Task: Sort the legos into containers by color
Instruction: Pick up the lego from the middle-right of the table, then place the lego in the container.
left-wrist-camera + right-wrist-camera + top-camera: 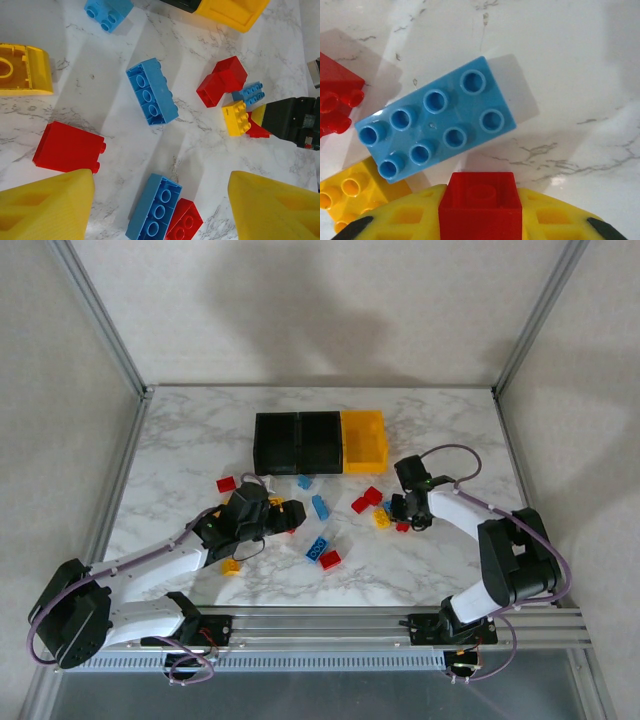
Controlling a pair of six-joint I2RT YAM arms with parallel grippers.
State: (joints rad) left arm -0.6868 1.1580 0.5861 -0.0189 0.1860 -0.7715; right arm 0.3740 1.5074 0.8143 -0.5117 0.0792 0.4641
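In the top external view, the containers (299,440) are standing in a row at 12 o'clock of the brick scatter, the two black bins at 9 o'clock of the yellow bin (366,462). No brick is showing in the yellow bin, and the dark interiors of the black bins cannot be read. The legos (320,507) are lying loose on the bench (180,450) with red, blue and yellow mixed. Sorting is therefore judged to be at or near its start, with practically the whole lot left to move. The left gripper (292,512) is hovering at 9 o'clock of the scatter, and the right gripper (402,523) is working at 3 o'clock. In the left wrist view, the left gripper (160,176) is standing open and holding nothing. Its yellow fingers (45,210) are flanking a long blue brick (155,212) and a red brick (184,220) touching it at 3 o'clock. In the right wrist view, the right gripper (480,192) is gripping a small red brick (480,206) by two opposite sides. A blue eight-stud brick (437,117) is lying on the bench at 11 o'clock of it. Which bin is taking red cannot be told.
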